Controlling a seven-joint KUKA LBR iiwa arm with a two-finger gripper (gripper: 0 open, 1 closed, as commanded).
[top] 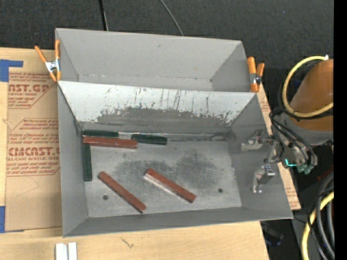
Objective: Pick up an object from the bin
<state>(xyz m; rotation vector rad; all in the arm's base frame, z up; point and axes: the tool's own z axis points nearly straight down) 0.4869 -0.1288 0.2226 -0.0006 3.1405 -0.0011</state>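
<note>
Your hand [256,163] hangs spread wide and empty over the right wall of the bin [162,58]. The nearest red bar [169,185] lies flat mid-floor, well apart from it. Green bars [87,161] sit far left.

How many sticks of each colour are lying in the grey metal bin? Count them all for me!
Flat reddish-brown sticks: 3
Flat dark green sticks: 3
Total: 6
</note>
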